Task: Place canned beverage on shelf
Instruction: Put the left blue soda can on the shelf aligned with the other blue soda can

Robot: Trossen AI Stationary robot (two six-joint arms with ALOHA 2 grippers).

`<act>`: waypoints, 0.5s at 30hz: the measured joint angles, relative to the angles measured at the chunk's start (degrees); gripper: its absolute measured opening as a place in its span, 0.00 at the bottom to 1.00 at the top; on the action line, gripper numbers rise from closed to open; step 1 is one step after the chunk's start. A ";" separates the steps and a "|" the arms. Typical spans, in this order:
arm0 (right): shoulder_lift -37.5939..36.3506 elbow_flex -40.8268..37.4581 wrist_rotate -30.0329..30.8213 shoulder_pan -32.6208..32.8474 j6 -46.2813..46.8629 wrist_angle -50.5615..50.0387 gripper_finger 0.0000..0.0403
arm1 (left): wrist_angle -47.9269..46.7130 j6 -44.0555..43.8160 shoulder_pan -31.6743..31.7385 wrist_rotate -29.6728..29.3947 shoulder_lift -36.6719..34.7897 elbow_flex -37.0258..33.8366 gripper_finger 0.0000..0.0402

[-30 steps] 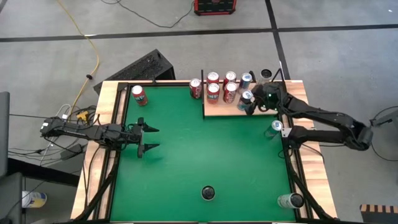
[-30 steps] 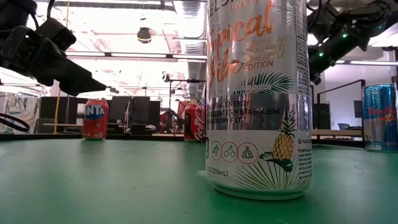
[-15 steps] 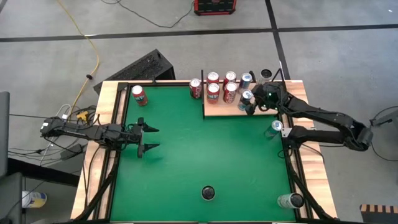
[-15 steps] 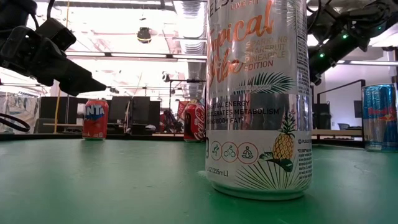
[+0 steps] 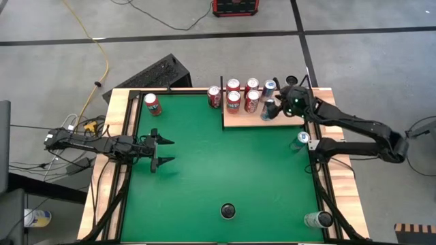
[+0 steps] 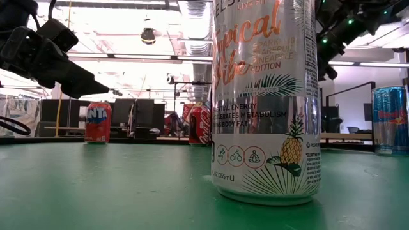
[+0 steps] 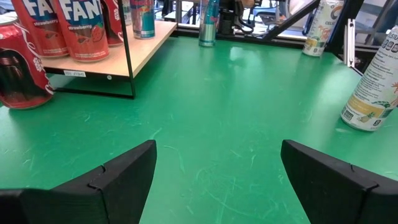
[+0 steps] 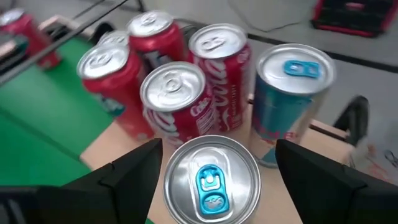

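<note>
The right claw (image 8: 214, 158) hangs over the shelf (image 5: 252, 121) at the green tabletop's (image 5: 218, 170) far right corner, its fingers spread on either side of a silver can with a blue tab (image 8: 211, 180) (not touching it), which stands on the board beside red cans (image 8: 177, 93). The left claw (image 5: 162, 151), fingers apart and empty, waits near the tabletop's left edge.

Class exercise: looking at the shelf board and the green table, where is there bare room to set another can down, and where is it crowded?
The shelf is crowded along its back edge, where red cans and two blue-tabbed cans cluster under the right gripper. Its front strip of bare wood is free. The green table is wide open between the left gripper, the shelf and the near tall can.
</note>
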 joint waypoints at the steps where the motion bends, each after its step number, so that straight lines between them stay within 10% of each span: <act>1: 0.00 0.00 2.35 1.21 1.87 0.00 0.83 | 0.00 0.00 0.00 0.00 0.00 0.00 0.82; 15: 4.67 0.04 35.48 20.14 14.41 0.44 0.83 | 0.00 0.00 0.00 -0.02 0.00 0.00 0.82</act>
